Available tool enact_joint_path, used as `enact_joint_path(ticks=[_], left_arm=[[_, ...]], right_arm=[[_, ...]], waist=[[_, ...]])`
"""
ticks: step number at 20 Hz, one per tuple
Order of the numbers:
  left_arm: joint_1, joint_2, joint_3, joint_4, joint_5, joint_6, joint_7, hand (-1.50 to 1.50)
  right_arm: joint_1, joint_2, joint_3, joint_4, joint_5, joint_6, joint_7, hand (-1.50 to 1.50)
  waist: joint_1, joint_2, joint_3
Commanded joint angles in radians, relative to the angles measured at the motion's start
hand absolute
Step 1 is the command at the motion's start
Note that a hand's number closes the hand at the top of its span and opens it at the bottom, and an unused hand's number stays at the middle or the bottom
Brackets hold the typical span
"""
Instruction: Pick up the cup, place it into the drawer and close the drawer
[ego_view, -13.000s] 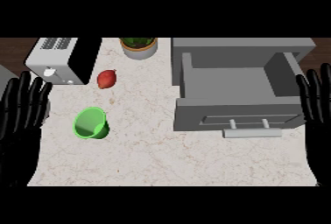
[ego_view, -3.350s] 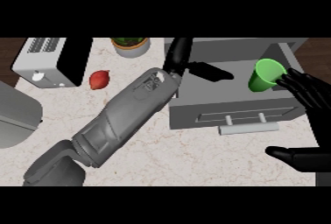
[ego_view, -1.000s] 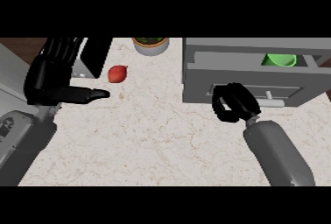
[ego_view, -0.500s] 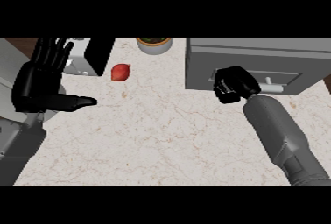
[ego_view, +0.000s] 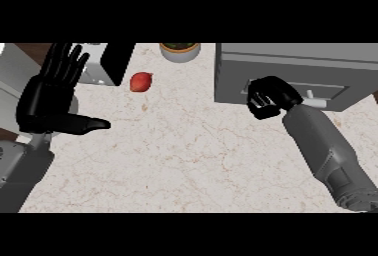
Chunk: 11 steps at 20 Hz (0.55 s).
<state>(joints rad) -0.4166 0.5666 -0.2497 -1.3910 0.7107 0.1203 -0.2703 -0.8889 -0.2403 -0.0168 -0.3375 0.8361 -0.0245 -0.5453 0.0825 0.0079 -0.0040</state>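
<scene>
The right robot hand (ego_view: 267, 98) is clenched into a fist holding nothing, its knuckles against the front of the drawer (ego_view: 295, 80), beside the handle (ego_view: 317, 96). The drawer front looks flush or nearly flush with the cabinet, so the closing push seems the step in hand; next it likely needs only a last press, then a withdrawal. The cup is not visible, presumably shut inside. The left robot hand (ego_view: 50, 95) rests released over the bench (ego_view: 184, 150), near a red fruit (ego_view: 140, 81).
</scene>
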Motion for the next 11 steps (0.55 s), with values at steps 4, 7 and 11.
enact_joint_path(ticks=[4,7,11], left_arm=[[0.008,-0.029,-0.022,0.012,-0.003,-0.027,-0.005,-1.5],[0.004,-0.025,-0.016,0.012,-0.011,-0.03,-0.017,-1.5],[0.011,-0.049,-0.031,0.003,-0.022,-0.023,-0.029,-1.5]], right_arm=[[-0.096,-0.079,-0.085,0.063,-0.043,-0.031,0.064,1.5],[-0.093,-0.121,-0.106,0.06,-0.061,-0.012,0.026,1.5],[-0.111,-0.12,-0.112,0.067,-0.066,0.0,0.024,1.5]], waist=[[0.033,0.049,0.009],[0.032,0.049,0.009],[0.039,0.043,0.008]])
